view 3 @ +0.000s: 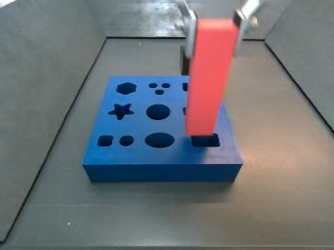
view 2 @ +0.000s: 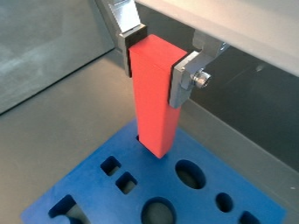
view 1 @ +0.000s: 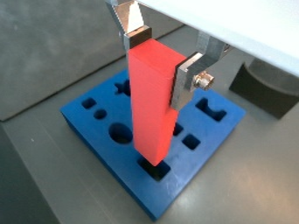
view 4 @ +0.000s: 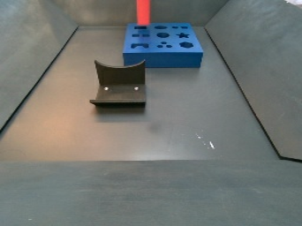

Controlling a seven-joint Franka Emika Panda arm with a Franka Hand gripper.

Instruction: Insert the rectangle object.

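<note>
The rectangle object (view 1: 155, 101), a smooth red-salmon bar, stands upright between the fingers of my gripper (view 1: 163, 59). The gripper is shut on its upper end, as both wrist views show (view 2: 158, 57). The bar's lower end sits at a rectangular hole (view 3: 206, 141) near the front right corner of the blue board (view 3: 131, 146). I cannot tell how deep it sits in the hole. In a side view the bar (view 3: 209, 78) hangs from the gripper (view 3: 216, 15) at the frame's top. In the far side view only the bar's lower part (view 4: 143, 11) shows above the board (view 4: 165, 55).
The blue board has several other shaped holes: a star (view 3: 123, 110), round ones (view 3: 158, 142) and small ones. A dark grey curved block (view 4: 118, 86) stands on the floor apart from the board and shows in a wrist view (view 1: 268, 87). Grey walls enclose the floor.
</note>
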